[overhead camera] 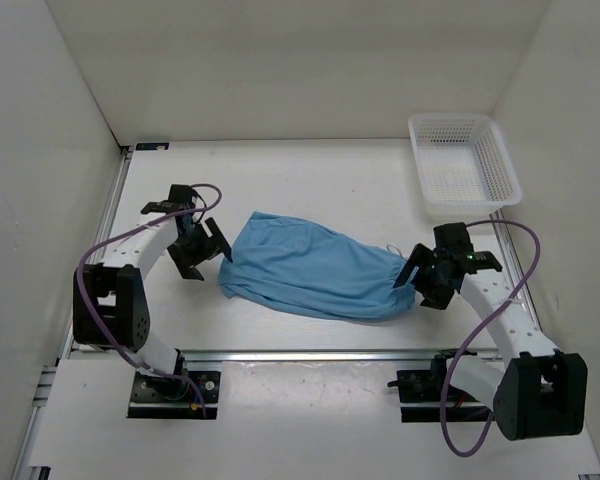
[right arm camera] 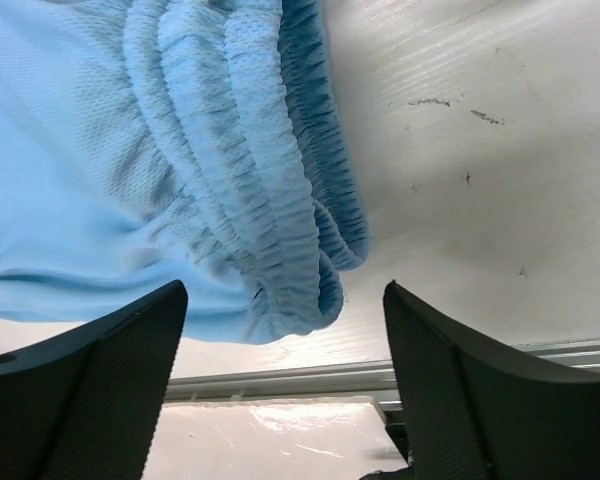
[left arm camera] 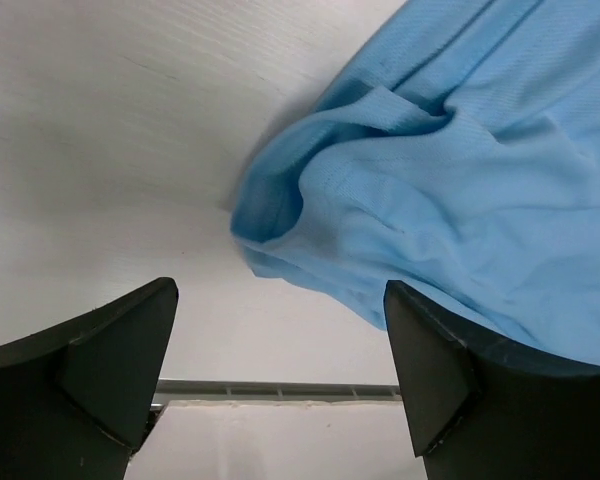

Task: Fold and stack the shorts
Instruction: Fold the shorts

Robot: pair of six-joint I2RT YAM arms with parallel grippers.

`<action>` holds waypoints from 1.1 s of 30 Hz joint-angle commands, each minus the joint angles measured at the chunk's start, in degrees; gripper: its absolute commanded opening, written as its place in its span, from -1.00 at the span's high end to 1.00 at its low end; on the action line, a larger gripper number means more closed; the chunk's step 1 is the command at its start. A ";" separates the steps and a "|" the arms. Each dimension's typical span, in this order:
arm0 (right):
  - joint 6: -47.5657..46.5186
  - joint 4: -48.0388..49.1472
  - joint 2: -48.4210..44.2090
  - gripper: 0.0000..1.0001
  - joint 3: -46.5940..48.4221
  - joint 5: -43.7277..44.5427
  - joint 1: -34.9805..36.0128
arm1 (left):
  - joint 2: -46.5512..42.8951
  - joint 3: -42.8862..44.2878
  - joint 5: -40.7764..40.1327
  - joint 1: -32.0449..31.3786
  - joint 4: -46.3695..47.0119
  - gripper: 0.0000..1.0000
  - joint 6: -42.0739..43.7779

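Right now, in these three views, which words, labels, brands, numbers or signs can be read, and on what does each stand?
None can be read.
The shorts show no tag or print; the white basket bears no label; the left arm and right arm show no legible marking.
Dark specks on the table are scuffs, not letters.

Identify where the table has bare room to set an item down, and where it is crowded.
Bare: table between the shorts and back wall, left of the white mesh basket. Crowded: both shorts ends, by the left tool and right tool.
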 commanded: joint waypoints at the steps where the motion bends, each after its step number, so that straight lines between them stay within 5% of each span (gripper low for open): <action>1: 2.20 -2.63 -2.05 -0.69 0.67 2.08 0.16 | -5.05 -0.78 0.29 -0.26 1.01 -0.91 -0.20; 13: 4.92 13.97 14.46 -0.75 -3.91 -2.22 0.16 | 9.09 -1.57 0.29 -5.45 5.30 -0.89 -0.11; 14: 4.93 15.02 16.38 -0.66 -4.43 -2.92 0.16 | 9.80 -2.36 0.90 -5.45 5.93 -0.84 -0.11; 16: 5.54 16.87 17.01 -0.53 -3.82 -2.93 0.16 | 11.64 -2.89 0.91 -5.45 6.55 -0.40 -1.25; 18: 5.54 17.57 18.42 -0.04 -2.59 -3.80 0.69 | 12.26 -2.89 0.91 -5.45 7.16 0.11 -1.25; 19: 5.54 17.58 19.03 0.16 -1.98 -3.80 0.69 | 12.87 -1.59 0.39 -5.45 7.16 0.58 -1.25; 20: 5.54 17.58 19.91 0.58 -0.67 -3.80 0.69 | 12.88 -1.58 0.38 -5.45 7.16 0.74 -1.25; 24: 4.23 16.01 22.46 1.00 7.30 -2.84 0.69 | 12.10 4.39 0.38 -2.11 5.50 0.79 -0.55; 29: -0.24 10.30 27.38 1.00 21.91 -1.26 0.69 | 9.38 13.79 -2.25 1.84 -1.78 0.79 1.64; 33: -2.27 8.35 28.09 1.00 25.27 0.24 0.69 | 6.29 11.81 -2.87 1.85 -2.33 0.79 2.17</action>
